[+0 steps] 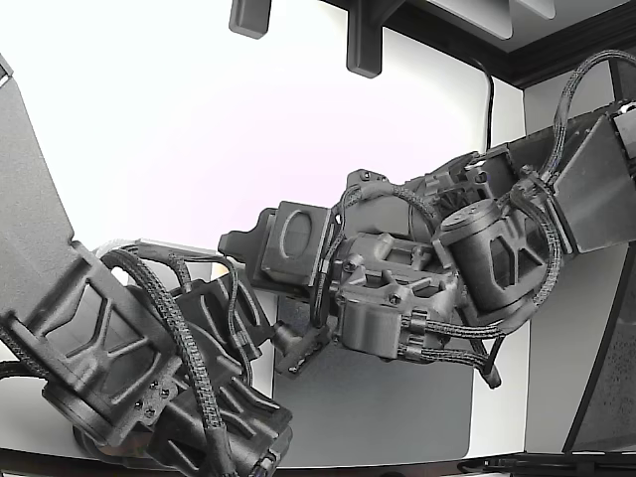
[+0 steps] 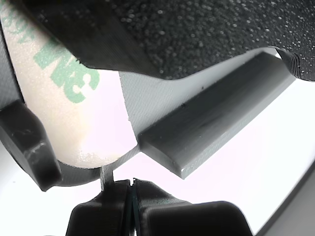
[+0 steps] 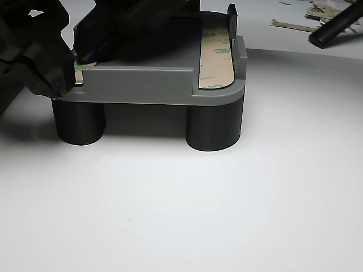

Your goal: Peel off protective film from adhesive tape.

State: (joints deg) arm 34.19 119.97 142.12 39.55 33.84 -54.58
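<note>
The white tabletop [image 3: 227, 215] carries a grey fixture [image 3: 153, 85] raised on dark round legs [image 3: 214, 127], standing toward the tabletop's far edge in the other view. Two dark arms crowd the exterior view, and the one at that view's right [image 1: 417, 288] reaches down over a grey mat [image 1: 397, 407]. Along the fixture's right-hand edge in the other view lies one strip of adhesive tape [image 3: 218, 59], its pale printed protective film unlifted as far as can be seen. A second strip [image 2: 64, 113] with green lettering fills the wrist view, lying flat on the fixture beside a raised grey rib [image 2: 216, 123]. The gripper [image 2: 132, 191] sits just off the rounded end of that strip, its two dark fingertips pressed together; whether a film edge is pinched between them is too fine to tell. By my reading the step in hand is catching the film's corner at the strip's end. The next move calls for a firm pinch on the liner alone, then a low, slow pull back along the strip so the tape stays seated. Scraps of spent film [image 3: 292, 25] lie near the tabletop's far right corner.
</note>
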